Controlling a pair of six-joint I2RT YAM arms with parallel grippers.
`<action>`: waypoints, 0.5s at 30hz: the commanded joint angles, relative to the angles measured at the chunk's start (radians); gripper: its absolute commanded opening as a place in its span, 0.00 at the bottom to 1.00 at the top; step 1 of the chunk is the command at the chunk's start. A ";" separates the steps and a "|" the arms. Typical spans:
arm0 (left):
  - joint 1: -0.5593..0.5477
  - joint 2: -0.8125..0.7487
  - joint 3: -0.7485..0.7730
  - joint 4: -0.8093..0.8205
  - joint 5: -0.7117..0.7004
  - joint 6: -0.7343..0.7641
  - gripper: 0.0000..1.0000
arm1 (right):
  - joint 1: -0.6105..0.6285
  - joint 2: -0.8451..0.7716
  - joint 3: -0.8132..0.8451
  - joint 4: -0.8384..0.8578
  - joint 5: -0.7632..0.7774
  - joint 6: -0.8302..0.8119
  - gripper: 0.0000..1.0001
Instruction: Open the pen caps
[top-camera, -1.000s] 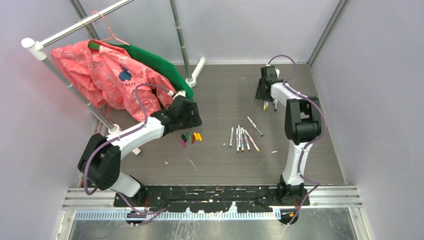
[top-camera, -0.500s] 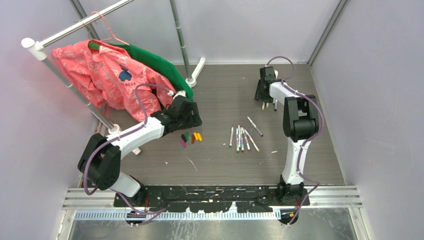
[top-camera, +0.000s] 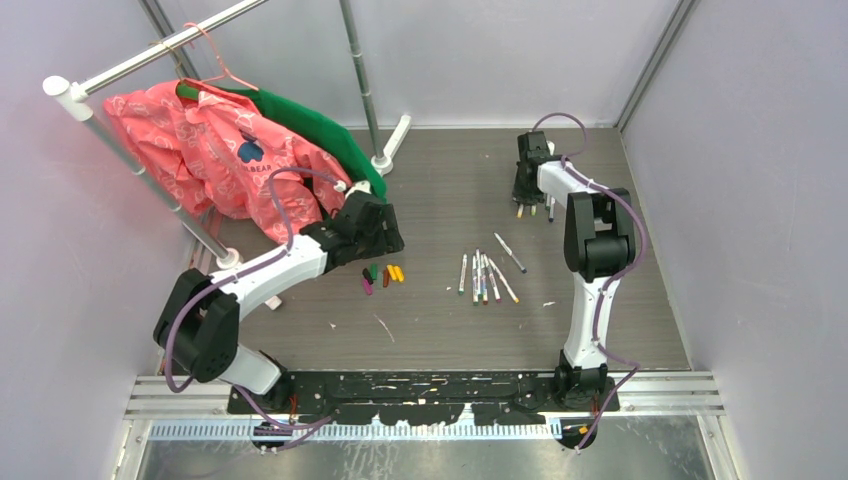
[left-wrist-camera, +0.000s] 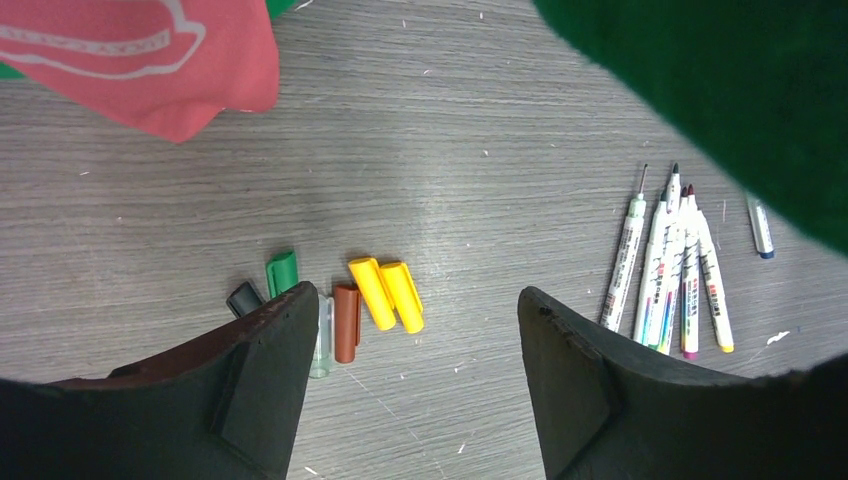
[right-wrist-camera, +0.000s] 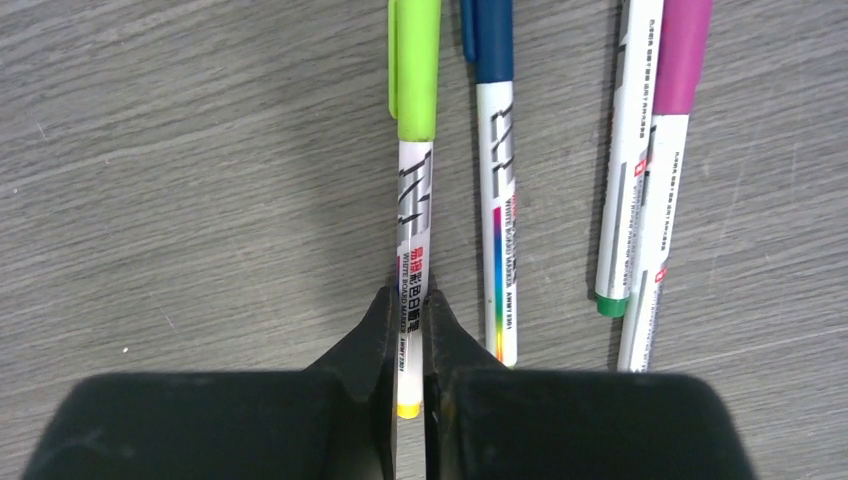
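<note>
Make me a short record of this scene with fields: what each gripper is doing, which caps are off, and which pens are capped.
right gripper: shut on the barrel of the lime-capped pen, cap on
left gripper: open, empty, above the loose caps
caps off: yellow caps, brown cap, green cap, dark cap, close together on the table
uncapped pens: row mid-table, tips bare
capped, beside the held pen: dark blue cap, magenta cap
</note>
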 joint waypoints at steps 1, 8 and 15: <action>-0.004 -0.070 -0.014 0.031 -0.005 -0.017 0.74 | -0.003 -0.018 -0.011 -0.046 -0.013 0.011 0.02; -0.004 -0.165 -0.095 0.042 0.011 -0.068 0.81 | 0.031 -0.131 -0.096 0.009 -0.045 -0.012 0.01; -0.006 -0.259 -0.174 0.063 0.066 -0.147 1.00 | 0.134 -0.288 -0.186 0.061 -0.032 -0.016 0.01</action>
